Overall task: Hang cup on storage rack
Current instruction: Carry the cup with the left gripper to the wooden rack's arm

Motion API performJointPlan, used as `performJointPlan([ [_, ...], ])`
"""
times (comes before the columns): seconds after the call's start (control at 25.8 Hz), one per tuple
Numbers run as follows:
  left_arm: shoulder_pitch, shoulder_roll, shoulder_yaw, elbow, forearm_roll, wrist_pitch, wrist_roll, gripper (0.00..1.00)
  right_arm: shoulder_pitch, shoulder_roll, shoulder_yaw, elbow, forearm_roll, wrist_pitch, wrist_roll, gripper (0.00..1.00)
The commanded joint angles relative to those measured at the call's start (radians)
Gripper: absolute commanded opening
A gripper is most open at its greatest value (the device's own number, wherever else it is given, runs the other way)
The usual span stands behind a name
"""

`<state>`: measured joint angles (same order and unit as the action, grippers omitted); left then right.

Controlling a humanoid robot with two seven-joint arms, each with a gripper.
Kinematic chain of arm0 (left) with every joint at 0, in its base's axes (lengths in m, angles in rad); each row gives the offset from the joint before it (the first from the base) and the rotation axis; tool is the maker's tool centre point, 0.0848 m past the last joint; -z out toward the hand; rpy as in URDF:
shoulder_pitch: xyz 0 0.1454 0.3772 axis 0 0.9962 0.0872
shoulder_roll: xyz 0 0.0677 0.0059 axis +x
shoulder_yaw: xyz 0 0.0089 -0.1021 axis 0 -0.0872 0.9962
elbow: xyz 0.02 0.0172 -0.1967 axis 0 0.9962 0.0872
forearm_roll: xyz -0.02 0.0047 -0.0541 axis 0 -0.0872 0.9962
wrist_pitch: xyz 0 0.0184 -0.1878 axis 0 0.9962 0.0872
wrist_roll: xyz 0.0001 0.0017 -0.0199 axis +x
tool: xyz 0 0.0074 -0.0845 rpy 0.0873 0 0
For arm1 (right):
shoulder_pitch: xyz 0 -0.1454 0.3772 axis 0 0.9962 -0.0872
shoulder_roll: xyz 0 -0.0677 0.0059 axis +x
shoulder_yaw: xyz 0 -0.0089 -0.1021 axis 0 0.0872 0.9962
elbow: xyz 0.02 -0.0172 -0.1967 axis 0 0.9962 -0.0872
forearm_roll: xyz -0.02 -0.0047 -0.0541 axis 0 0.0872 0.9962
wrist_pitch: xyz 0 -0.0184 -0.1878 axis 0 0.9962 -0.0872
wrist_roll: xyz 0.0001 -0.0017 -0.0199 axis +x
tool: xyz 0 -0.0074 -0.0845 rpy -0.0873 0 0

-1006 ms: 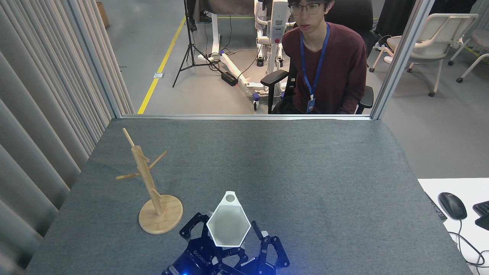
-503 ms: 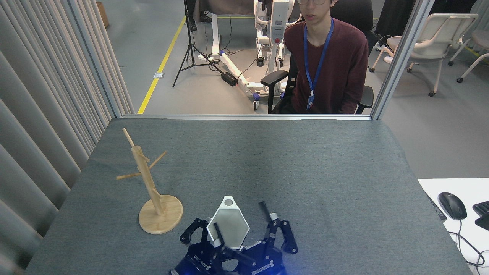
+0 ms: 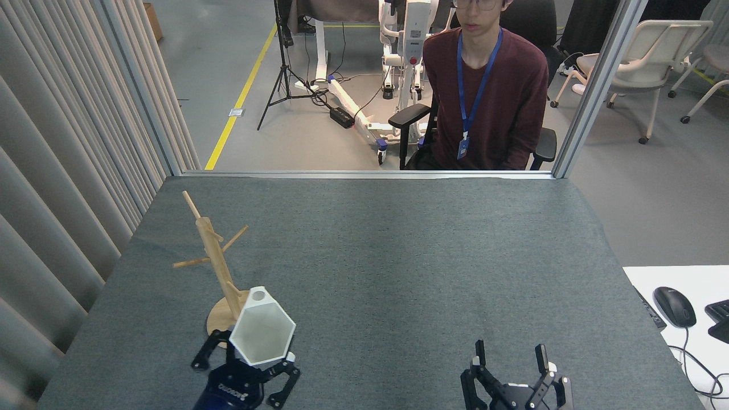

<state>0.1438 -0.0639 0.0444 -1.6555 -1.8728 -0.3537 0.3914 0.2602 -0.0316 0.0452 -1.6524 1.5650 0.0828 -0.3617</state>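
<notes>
— Where does the one view look from?
— From the head, high above the near edge of the grey felt-covered table (image 3: 398, 256), facing forward and down toward its far edge.

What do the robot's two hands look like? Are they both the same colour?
Yes, both are black. The left tool has jointed linkage fingers with open gaps in the links, small white lettering on its body and a blue glow at the bottom edge. The right tool has two slim upright black fingers on a similar linked frame with a pale patch between them.

A grey felt-topped bench (image 3: 398, 256); beyond it, a seated person in a maroon sweater (image 3: 484, 97); a black computer mouse (image 3: 674, 306) at right.
</notes>
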Motion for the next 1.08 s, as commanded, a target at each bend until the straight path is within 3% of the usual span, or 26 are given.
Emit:
performJointPlan([
  [0.0, 0.01, 0.003, 0.152, -0.02, -0.002, 0.028, -0.008, 0.52, 0.054, -0.007, -0.011, 0.002, 0.0, -0.025, 0.0, 0.99],
  [0.19, -0.049, -0.005, 0.379, 0.056, -0.032, 0.032, -0.008, 0.48, 0.065, -0.01, -0.011, 0.003, 0.0, -0.034, -0.003, 0.99],
  [0.35, -0.128, -0.007, 0.473, 0.095, -0.18, 0.039, 0.0, 0.47, 0.06, -0.011, -0.011, 0.005, 0.001, -0.034, -0.003, 0.99],
  [0.58, -0.176, -0.04, 0.479, 0.1, -0.244, 0.041, 0.003, 0.47, 0.056, -0.01, -0.011, 0.013, 0.061, -0.034, -0.019, 0.99],
  [1.04, -0.231, -0.047, 0.39, 0.151, -0.331, 0.039, 0.004, 0.48, 0.059, -0.008, -0.011, 0.013, 0.064, -0.051, -0.026, 0.99],
])
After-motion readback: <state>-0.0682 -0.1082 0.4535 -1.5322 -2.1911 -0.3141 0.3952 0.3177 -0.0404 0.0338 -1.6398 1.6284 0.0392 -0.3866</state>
